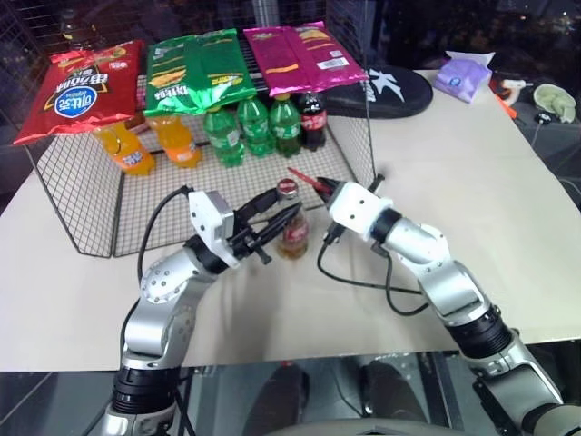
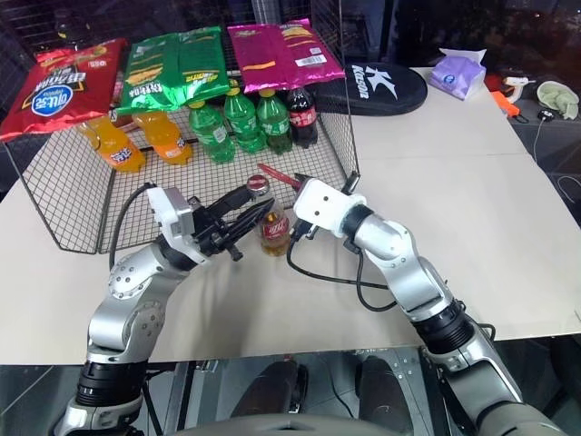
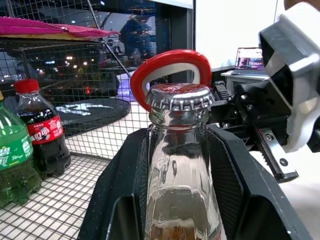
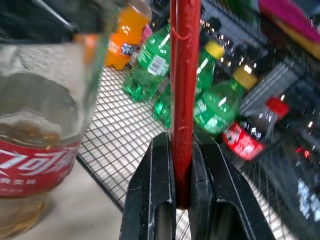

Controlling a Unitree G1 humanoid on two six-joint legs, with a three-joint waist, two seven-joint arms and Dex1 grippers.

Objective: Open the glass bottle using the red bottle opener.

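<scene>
Glass bottle (image 1: 293,232) upright on the table (image 1: 472,182), just in front of the wire rack (image 1: 82,204), cap still on. Left gripper (image 1: 277,221) clamped around its neck, a black finger on either side. Right gripper (image 1: 320,187) just beside the bottle top, shut tight on the red bottle opener (image 1: 304,178), which reaches out toward the cap. From the head views, opener a thin red streak close to the cap; contact hard to judge. From the left wrist view, red loop head (image 3: 170,70) arching right behind and above the crimped cap (image 3: 181,97); touching or not, cannot tell. From the right wrist view, opener edge-on, pinched between both fingers (image 4: 160,195), with the bottle's red label alongside.
</scene>
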